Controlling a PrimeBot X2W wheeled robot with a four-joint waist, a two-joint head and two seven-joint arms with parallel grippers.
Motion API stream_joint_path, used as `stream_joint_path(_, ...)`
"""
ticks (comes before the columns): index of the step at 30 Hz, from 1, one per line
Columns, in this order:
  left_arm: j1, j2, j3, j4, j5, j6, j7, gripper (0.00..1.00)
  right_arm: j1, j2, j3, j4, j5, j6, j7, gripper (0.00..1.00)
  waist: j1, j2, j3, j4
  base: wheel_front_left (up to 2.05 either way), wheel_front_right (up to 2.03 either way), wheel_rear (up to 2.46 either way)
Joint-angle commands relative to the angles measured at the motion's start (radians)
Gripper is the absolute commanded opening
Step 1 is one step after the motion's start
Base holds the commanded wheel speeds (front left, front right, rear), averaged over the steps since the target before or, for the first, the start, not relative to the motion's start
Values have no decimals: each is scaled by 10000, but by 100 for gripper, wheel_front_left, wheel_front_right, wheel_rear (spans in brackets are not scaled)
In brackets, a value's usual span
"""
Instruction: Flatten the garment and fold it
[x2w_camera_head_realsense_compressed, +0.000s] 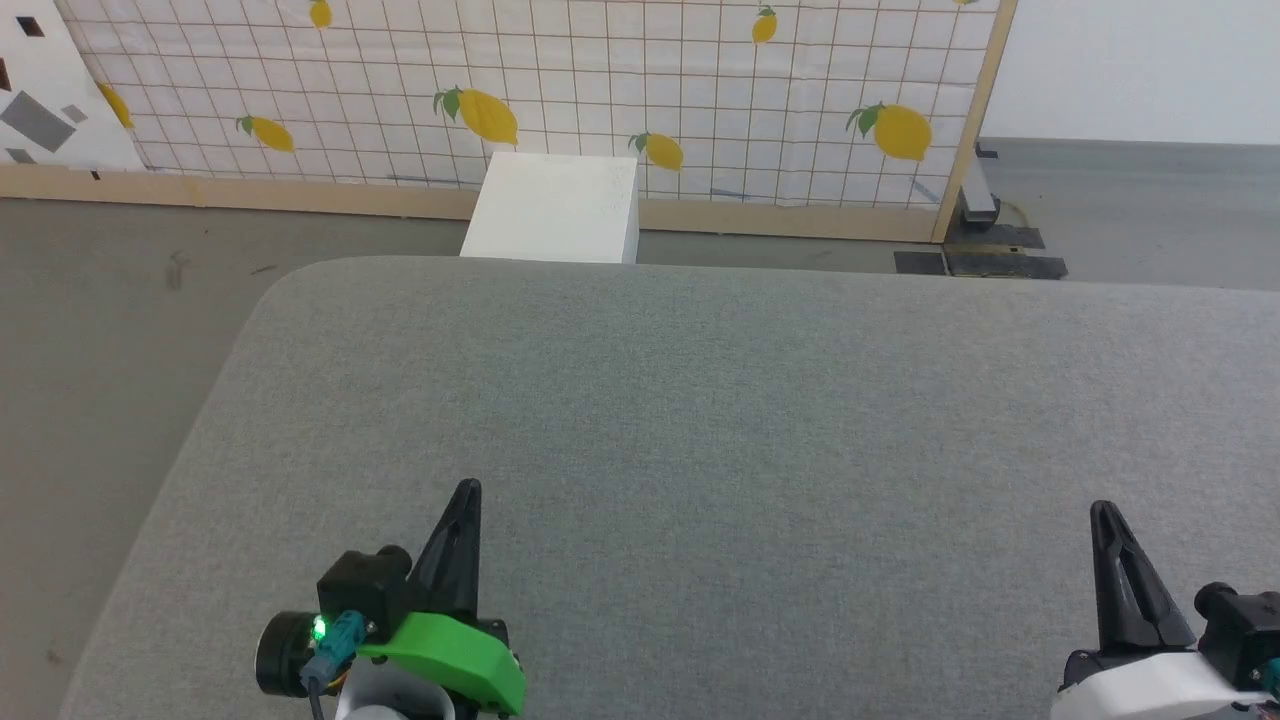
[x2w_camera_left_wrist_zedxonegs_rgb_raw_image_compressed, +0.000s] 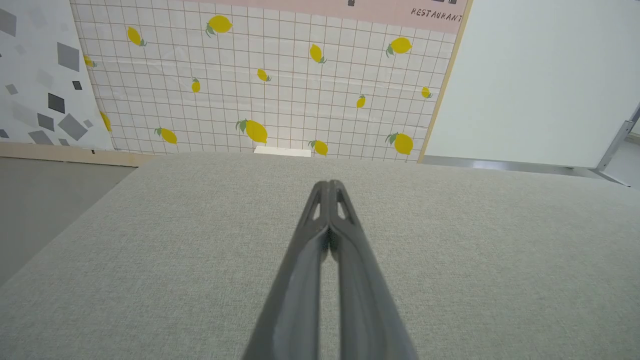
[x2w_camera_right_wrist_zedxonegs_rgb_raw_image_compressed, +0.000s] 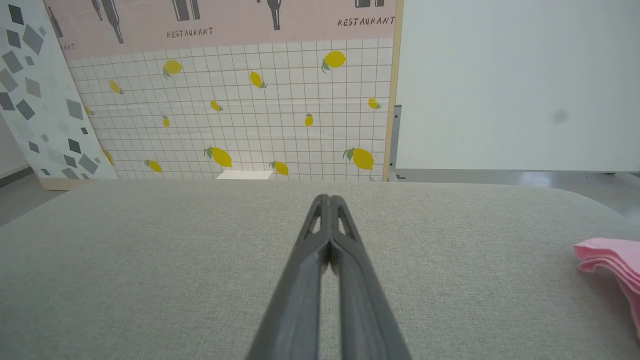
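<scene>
Counted two grippers: left gripper (x2w_camera_head_realsense_compressed: 466, 490), right gripper (x2w_camera_head_realsense_compressed: 1103, 510), each with fingers pressed together tip to tip above one grey table (x2w_camera_head_realsense_compressed: 700, 400). Noted one pink garment (x2w_camera_right_wrist_zedxonegs_rgb_raw_image_compressed: 612, 260), bunched, on table at right edge of right wrist view, well apart from right gripper. Logged one white box (x2w_camera_head_realsense_compressed: 555, 210) beyond table.

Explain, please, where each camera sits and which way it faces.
Head view: on the robot's head, facing forward and down at the grey table; left claw at lower left, right claw at lower right, both shut.
Left wrist view: on the left wrist, facing along the left claw across the table toward the lemon-print panel.
Right wrist view: on the right wrist, facing along the right claw toward that panel; the pink garment lies at its right edge.
Shared: all three see table, panel and white box.
</scene>
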Motion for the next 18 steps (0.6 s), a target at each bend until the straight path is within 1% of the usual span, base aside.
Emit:
stream_joint_path(1, 36, -4, 71, -63, 176, 65, 55, 0, -149, 3, 57, -10, -79, -2, 43, 0, 1, 0, 8, -6, 0, 0, 0)
stream_joint_path(18, 77, -8, 299, -334, 449, 144, 396, 0, -334, 5, 265, -21, -211, -4, 289, 0, 1, 0, 82, -70, 0, 0, 0)
